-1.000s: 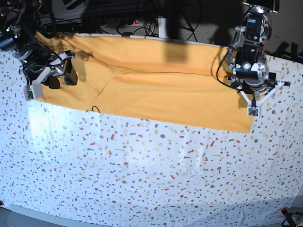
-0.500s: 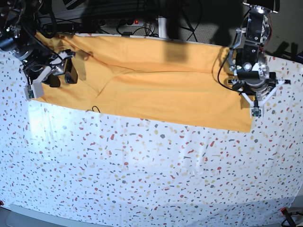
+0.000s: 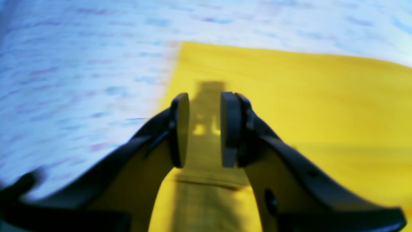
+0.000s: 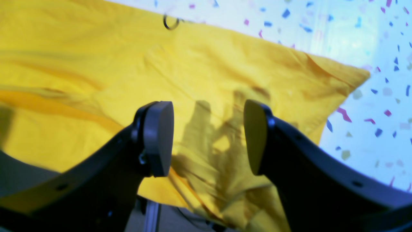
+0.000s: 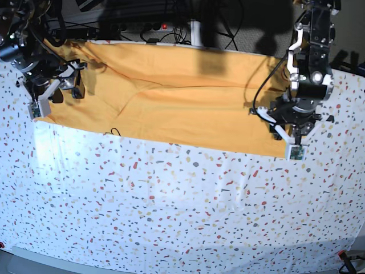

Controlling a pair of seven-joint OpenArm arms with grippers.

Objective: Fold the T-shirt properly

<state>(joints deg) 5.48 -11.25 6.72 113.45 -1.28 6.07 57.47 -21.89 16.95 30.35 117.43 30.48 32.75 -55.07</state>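
Observation:
The orange-yellow T-shirt point(image 5: 188, 108) lies spread along the back of the table, with a diagonal crease on its left half. My left gripper point(image 5: 291, 123) hovers over the shirt's near right corner. In the left wrist view the left gripper point(image 3: 205, 96) is open by a narrow gap, with nothing between its pads, just inside the T-shirt point(image 3: 305, 96) edge. My right gripper point(image 5: 67, 91) is at the shirt's left end. In the right wrist view the right gripper point(image 4: 207, 109) stands wide open and empty above the wrinkled T-shirt point(image 4: 96, 64) corner.
The white speckled tablecloth point(image 5: 182, 205) covers the table in front of the shirt. Cables and a power strip point(image 5: 159, 27) run along the back edge. A thin dark loop point(image 4: 170, 22) lies at the shirt's near edge on the left.
My left arm has swung left and toward the front, turning over the shirt's near right corner. My right gripper has shifted slightly back. Both gaps look unchanged.

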